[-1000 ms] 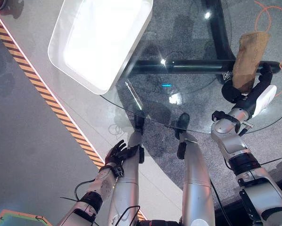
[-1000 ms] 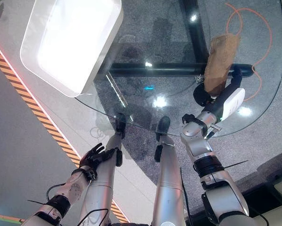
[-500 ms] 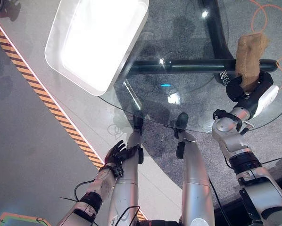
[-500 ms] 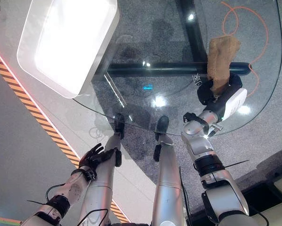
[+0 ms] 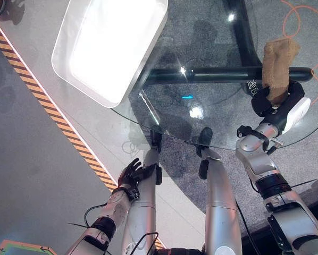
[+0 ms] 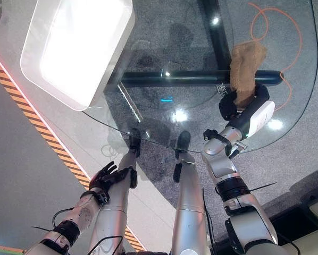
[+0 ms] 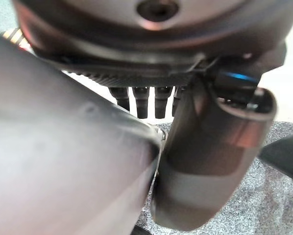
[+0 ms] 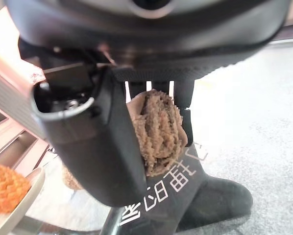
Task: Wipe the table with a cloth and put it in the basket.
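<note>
Here the right hand [image 5: 276,101] has its fingers and thumb curled round the lower end of the brown cloth [image 5: 276,62]; its own wrist view shows the bunched cloth [image 8: 158,129] pinched between thumb and fingers. Beyond the hand, the rest of the cloth sticks out in a crumpled bunch above the round glass table [image 5: 212,69]. Well away on the hand's far side, a white basket [image 5: 112,45] sits at the table's edge. The left hand [image 5: 135,172] hangs low beside the table with its fingers loosely spread, holding nothing.
</note>
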`<state>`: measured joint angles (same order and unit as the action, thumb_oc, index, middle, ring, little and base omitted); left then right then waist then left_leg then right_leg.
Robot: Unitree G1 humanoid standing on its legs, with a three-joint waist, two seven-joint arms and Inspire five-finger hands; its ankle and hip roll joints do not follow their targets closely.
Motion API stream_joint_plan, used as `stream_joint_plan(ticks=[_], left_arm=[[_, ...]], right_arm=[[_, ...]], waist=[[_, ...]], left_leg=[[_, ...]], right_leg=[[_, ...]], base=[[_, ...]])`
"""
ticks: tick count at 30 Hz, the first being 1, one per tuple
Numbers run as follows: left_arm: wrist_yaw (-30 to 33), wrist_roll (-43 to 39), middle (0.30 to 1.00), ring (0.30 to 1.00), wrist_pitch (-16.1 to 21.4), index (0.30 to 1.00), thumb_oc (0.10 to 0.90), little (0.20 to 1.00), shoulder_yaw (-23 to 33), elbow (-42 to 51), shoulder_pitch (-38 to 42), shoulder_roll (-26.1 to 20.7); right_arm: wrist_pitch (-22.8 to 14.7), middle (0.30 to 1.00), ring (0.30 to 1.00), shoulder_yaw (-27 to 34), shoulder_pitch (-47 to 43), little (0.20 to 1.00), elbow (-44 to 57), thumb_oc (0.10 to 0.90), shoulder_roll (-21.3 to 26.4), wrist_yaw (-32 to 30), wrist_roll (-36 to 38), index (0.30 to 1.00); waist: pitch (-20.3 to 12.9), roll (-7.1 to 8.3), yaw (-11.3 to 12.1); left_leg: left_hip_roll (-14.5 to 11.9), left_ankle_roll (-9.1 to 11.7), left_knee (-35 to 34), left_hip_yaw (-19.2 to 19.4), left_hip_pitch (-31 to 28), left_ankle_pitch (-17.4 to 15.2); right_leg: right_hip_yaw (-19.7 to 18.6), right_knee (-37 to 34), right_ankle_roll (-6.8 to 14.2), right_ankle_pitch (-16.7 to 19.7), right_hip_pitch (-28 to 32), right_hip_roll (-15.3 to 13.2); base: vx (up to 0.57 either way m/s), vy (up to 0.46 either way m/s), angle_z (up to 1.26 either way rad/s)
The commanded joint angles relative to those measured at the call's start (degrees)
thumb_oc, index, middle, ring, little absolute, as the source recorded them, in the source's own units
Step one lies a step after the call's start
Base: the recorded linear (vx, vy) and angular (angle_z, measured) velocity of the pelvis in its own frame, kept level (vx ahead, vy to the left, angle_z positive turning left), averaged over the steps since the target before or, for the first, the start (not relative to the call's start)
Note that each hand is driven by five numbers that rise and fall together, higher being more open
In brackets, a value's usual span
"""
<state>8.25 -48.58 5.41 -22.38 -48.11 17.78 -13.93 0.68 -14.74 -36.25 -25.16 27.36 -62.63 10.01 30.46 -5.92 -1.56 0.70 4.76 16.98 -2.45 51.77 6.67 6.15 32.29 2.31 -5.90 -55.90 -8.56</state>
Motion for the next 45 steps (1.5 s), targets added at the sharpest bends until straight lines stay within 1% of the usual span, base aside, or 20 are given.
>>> stream_joint_plan(ticks=[1, 2, 3, 4, 5, 6, 7, 15, 16, 22, 27, 31, 36, 41, 45], left_arm=[[1.4, -0.4, 0.9, 0.9, -1.3, 0.9, 0.8, 0.9, -2.1, 0.0, -6.4, 2.3], [1.3, -0.2, 0.9, 0.9, -1.4, 0.9, 0.8, 0.9, -2.2, 0.0, -6.4, 2.4], [1.3, -0.2, 0.9, 0.9, -1.4, 0.9, 0.8, 0.9, -2.2, -0.1, -6.4, 2.4], [1.2, -0.1, 0.9, 0.9, -1.3, 0.9, 0.8, 0.9, -2.3, -0.2, -6.5, 2.5], [1.1, 0.0, 0.9, 0.9, -0.8, 0.9, 0.8, 0.9, -2.5, -0.1, -6.4, 2.8], [1.1, 0.0, 0.9, 0.9, -0.8, 0.9, 0.8, 0.9, -2.5, -0.1, -6.4, 2.8], [1.3, -0.2, 0.9, 0.9, -0.6, 0.9, 0.8, 0.9, -2.6, 0.1, -6.3, 3.0], [1.1, 0.3, 0.9, 0.9, -0.7, 0.9, 0.8, 0.9, -3.4, -0.2, -5.7, 4.1], [1.1, 0.4, 0.9, 0.9, -0.7, 0.9, 0.8, 0.9, -3.6, -0.2, -5.9, 4.2], [1.2, 0.8, 0.9, 0.9, -0.6, 0.9, 0.8, 0.9, -4.1, 0.7, -6.3, 4.6], [1.4, 1.6, 0.9, 0.9, -1.3, 0.9, 0.8, 0.9, -4.2, 1.5, -6.4, 4.8], [1.3, 1.7, 0.9, 0.9, -1.8, 0.9, 0.8, 0.9, -4.5, 1.6, -6.0, 4.8], [1.5, 1.4, 0.9, 0.9, -1.7, 0.9, 0.8, 0.9, -4.6, 1.3, -5.7, 4.9], [1.0, 1.5, 0.9, 0.9, -1.5, 0.9, 0.8, 0.9, -4.2, 0.9, -5.6, 4.6], [0.7, 1.4, 0.9, 0.9, -1.7, 0.9, 0.8, 0.9, -4.2, 1.0, -5.6, 4.3]], right_arm=[[-1.5, 0.3, 0.3, 0.1, 0.3, 0.2, 9.7, 0.1, 4.8, 1.6, -6.6, 0.3], [-0.9, 0.3, 0.3, -1.0, -0.3, 0.2, 10.0, 0.1, 4.6, 4.1, -7.3, 0.3], [-0.9, 0.3, 0.3, -1.1, -0.3, 0.2, 10.0, 0.1, 4.6, 4.3, -7.3, 0.3], [-0.8, 0.3, 0.3, -1.7, -0.7, 0.2, 10.1, 0.1, 4.6, 5.9, -7.5, 0.3], [-0.9, 0.3, 0.3, -2.9, -1.4, 0.2, 10.4, 0.1, 4.1, 9.1, -7.9, 0.3], [-0.9, 0.3, 0.3, -2.9, -1.4, 0.2, 10.4, 0.1, 4.1, 9.1, -7.9, 0.3], [-0.7, 0.3, 0.3, -3.8, -2.0, 0.2, 10.5, 0.1, 3.9, 10.9, -8.4, 0.3], [-1.6, 0.3, 0.3, -8.9, -6.5, 0.2, 10.7, 0.1, 1.0, 16.9, -8.4, 0.3], [-1.1, 0.3, 0.3, -9.9, -7.5, 0.2, 11.6, 0.1, 0.4, 18.6, -8.7, 0.3], [1.3, 0.3, 0.3, -13.0, -8.6, 0.2, 14.3, 0.1, -1.4, 23.8, -9.4, 0.3], [2.4, 0.3, 0.3, -16.5, -9.2, 0.2, 16.7, 0.1, -2.6, 28.9, -9.7, 0.3], [3.1, 0.3, 0.3, -19.0, -10.5, 0.2, 17.0, 0.1, -3.4, 30.7, -9.0, 0.3], [4.8, 0.3, 0.3, -21.8, -10.8, 0.2, 18.2, 0.1, -4.4, 35.2, -10.1, 0.3], [5.7, 0.3, 0.3, -24.8, -10.8, 0.2, 19.6, 0.1, -3.8, 40.2, -10.9, 0.3], [5.4, 0.3, 0.3, -26.3, -10.9, 0.2, 20.9, 0.1, -3.0, 43.7, -9.9, 0.3]], waist=[[-0.7, -0.67, 0.3], [-0.7, -0.69, 0.5], [-0.7, -0.69, 0.5], [-0.7, -0.72, 0.6], [-0.7, -0.81, 0.8], [-0.7, -0.81, 0.8], [-0.7, -0.98, 0.9], [-0.7, -1.93, 2.2], [-0.7, -2.11, 2.3], [-0.7, -2.47, 2.8], [-0.7, -2.37, 3.4], [-0.7, -2.39, 3.7], [-0.7, -2.35, 3.8], [-0.7, -2.24, 3.8], [-0.7, -2.22, 3.9]], left_leg=[[4.4, -3.4, 6.1, 6.2, 1.0, -6.9], [4.5, -3.4, 6.2, 6.2, 1.2, -6.9], [4.5, -3.4, 6.3, 6.2, 1.2, -6.9], [4.5, -3.3, 6.3, 6.1, 1.3, -6.9], [4.7, -3.3, 6.4, 5.9, 1.5, -6.9], [4.7, -3.3, 6.4, 5.9, 1.5, -6.9], [4.7, -3.3, 6.4, 5.9, 1.5, -6.8], [5.4, -3.5, 6.4, 5.9, 1.4, -6.7], [5.5, -3.6, 6.4, 5.9, 1.3, -6.6], [5.8, -3.8, 6.8, 5.8, 1.8, -6.5], [5.9, -4.3, 7.4, 5.8, 2.3, -6.5], [5.9, -4.2, 8.0, 5.8, 2.6, -6.6], [5.9, -4.2, 8.5, 5.9, 3.1, -6.8], [5.8, -4.3, 8.5, 6.1, 3.3, -6.8], [5.7, -4.3, 8.5, 6.3, 3.2, -6.8]], right_leg=[[-3.0, -9.8, 1.8, 8.1, 0.9, 5.2], [-2.8, -9.7, 1.8, 8.1, 0.8, 5.1], [-2.8, -9.7, 1.8, 8.1, 0.7, 5.1], [-2.7, -9.6, 1.8, 8.1, 0.6, 5.1], [-2.6, -9.5, 1.7, 8.0, 0.4, 5.0], [-2.6, -9.5, 1.7, 8.0, 0.4, 5.0], [-2.6, -9.4, 1.6, 8.0, 0.3, 4.9], [-2.0, -8.7, 1.2, 7.6, 0.0, 4.4], [-1.9, -8.6, 1.2, 7.6, 0.0, 4.3], [-2.0, -7.8, 1.0, 7.5, -0.9, 4.2], [-1.6, -6.9, 0.9, 7.3, -1.5, 4.2], [-1.3, -6.3, 0.9, 7.2, -1.7, 4.1], [-1.4, -5.7, 0.9, 7.2, -2.3, 4.2], [-1.3, -5.7, 0.9, 7.1, -2.5, 4.3], [-1.2, -5.6, 1.0, 7.1, -2.5, 4.2]], base=[[0.0, 0.032, 0.0], [0.0, 0.0, 0.0], [0.0, 0.0, 0.0], [0.0, 0.0, 0.0], [0.0, 0.0, 0.0], [0.02, 0.036, 0.0], [0.01, 0.033, 0.0], [0.01, 0.024, 0.0], [0.02, 0.042, 0.01], [0.02, 0.036, 0.02], [0.01, 0.008, 0.15], [0.01, 0.006, 0.12], [0.0, 0.008, 0.03], [0.0, 0.0, 0.0], [0.0, 0.0, 0.0]])
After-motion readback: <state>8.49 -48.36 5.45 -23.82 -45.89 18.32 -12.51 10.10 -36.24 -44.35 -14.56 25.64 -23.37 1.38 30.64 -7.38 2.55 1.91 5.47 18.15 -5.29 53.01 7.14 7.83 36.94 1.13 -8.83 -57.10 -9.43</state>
